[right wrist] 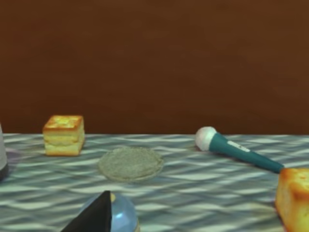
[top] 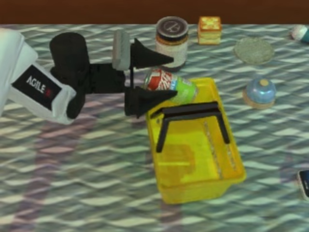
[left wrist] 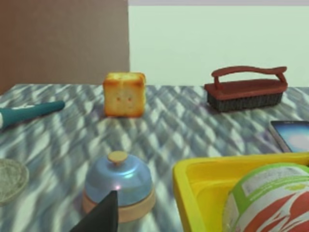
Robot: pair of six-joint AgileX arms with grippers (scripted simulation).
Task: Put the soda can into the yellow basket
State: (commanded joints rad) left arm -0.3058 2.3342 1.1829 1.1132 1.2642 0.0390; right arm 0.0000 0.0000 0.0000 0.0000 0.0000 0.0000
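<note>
The soda can [top: 171, 84] lies on its side over the far left corner of the yellow basket [top: 193, 191], green end pointing into it. My left gripper [top: 174, 76] is open, its two black fingers spread wide on either side of the can. The near finger's tip overlaps the can's side and the far finger stands apart from it. In the left wrist view the can [left wrist: 275, 203] fills the corner just past the basket's rim [left wrist: 186, 193], with one finger [left wrist: 104, 217] beside it. The basket's black handles [top: 193, 113] lie folded across its opening. My right arm is outside the top view.
A white jar with a dark lid [top: 172, 41] stands just behind the left gripper. A blue bell [top: 259, 93] sits right of the basket. A toast cube [top: 209, 30], round mat [top: 254, 50], microphone [top: 300, 33], phone [top: 304, 183] and red brush [left wrist: 245, 89] are around.
</note>
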